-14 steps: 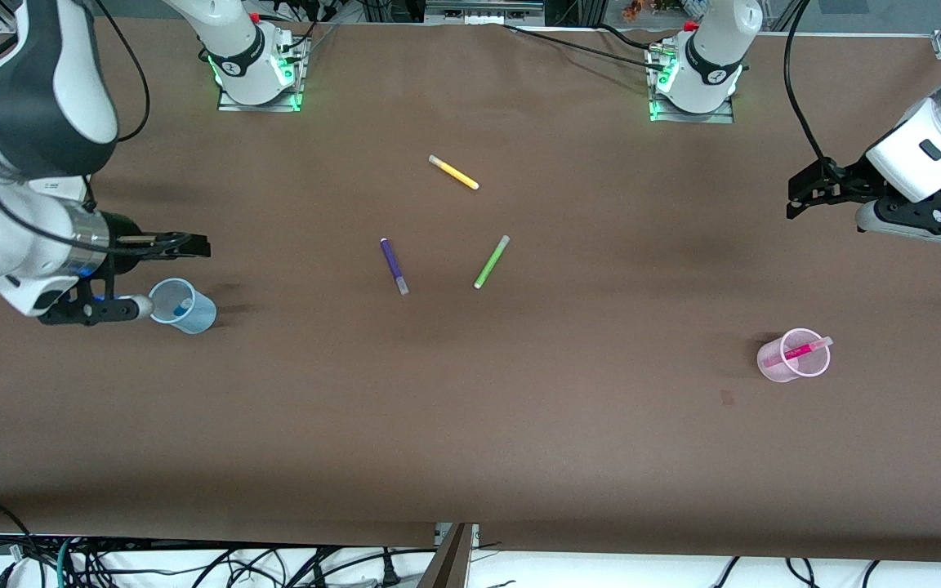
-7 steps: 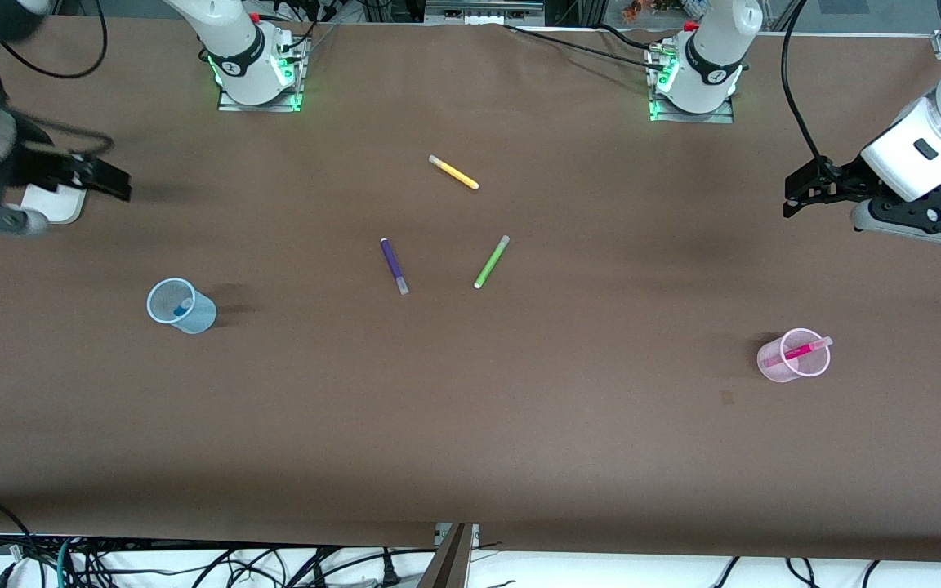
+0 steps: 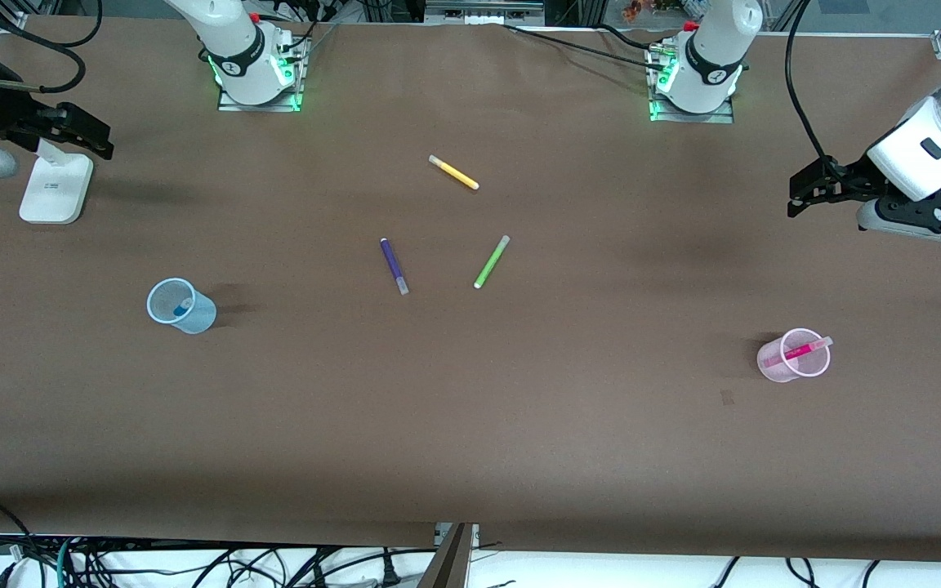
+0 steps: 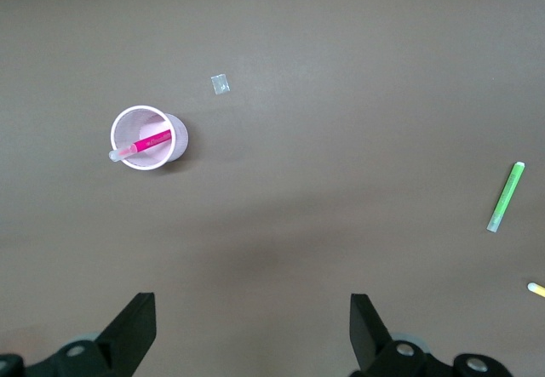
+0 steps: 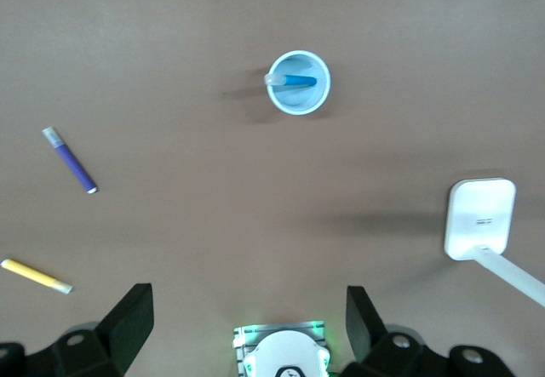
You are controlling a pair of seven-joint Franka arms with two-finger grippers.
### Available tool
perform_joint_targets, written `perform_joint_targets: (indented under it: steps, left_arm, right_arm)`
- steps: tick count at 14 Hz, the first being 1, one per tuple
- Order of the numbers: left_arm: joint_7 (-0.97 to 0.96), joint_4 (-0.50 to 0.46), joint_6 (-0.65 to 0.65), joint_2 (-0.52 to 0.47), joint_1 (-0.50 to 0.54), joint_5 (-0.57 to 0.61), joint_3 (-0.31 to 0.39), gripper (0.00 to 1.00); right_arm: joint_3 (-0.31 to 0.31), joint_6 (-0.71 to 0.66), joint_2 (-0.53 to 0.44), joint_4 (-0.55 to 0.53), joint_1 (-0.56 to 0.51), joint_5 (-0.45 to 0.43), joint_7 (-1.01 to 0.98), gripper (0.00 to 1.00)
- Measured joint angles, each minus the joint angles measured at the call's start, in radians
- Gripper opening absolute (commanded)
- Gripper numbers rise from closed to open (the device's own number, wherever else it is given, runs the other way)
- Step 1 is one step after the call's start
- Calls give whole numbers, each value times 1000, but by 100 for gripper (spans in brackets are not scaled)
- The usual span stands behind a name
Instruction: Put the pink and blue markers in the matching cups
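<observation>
The pink marker [image 3: 800, 352] stands slanted inside the pale pink cup [image 3: 781, 364] at the left arm's end of the table; the left wrist view shows the marker [image 4: 146, 145] in the cup [image 4: 174, 143] too. The blue marker [image 3: 184, 308] stands inside the pale blue cup [image 3: 197, 314] at the right arm's end; the right wrist view shows the marker [image 5: 298, 80] in the cup [image 5: 299, 102]. My left gripper [image 3: 797, 198] is open and empty, high over the table's left-arm end. My right gripper [image 3: 91, 135] is open and empty, high over the table's right-arm end.
A purple pen [image 3: 394, 265], a lime-green pen [image 3: 491, 261] and a yellow pen [image 3: 453, 172] lie mid-table. A white flat device [image 3: 55, 189] lies below my right gripper. A small clear scrap [image 4: 220, 84] lies near the pink cup. Both arm bases [image 3: 256, 69] stand along the table's edge farthest from the front camera.
My right gripper has risen from beside the blue cup and drawn back toward the table's corner, uncovering the white device. My left gripper has barely moved. Cups and pens are unchanged.
</observation>
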Motion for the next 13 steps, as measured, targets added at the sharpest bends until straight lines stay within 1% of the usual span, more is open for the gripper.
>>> perform_joint_targets:
  steps: [2, 13]
  left_arm:
    - [0, 0, -1, 0, 0, 0, 0, 100]
    - [0, 23, -22, -7, -1, 0, 3, 100]
  right_arm:
    - [0, 0, 2, -1, 0, 14, 0, 100]
    - [0, -5, 28, 23, 0, 15, -8, 100]
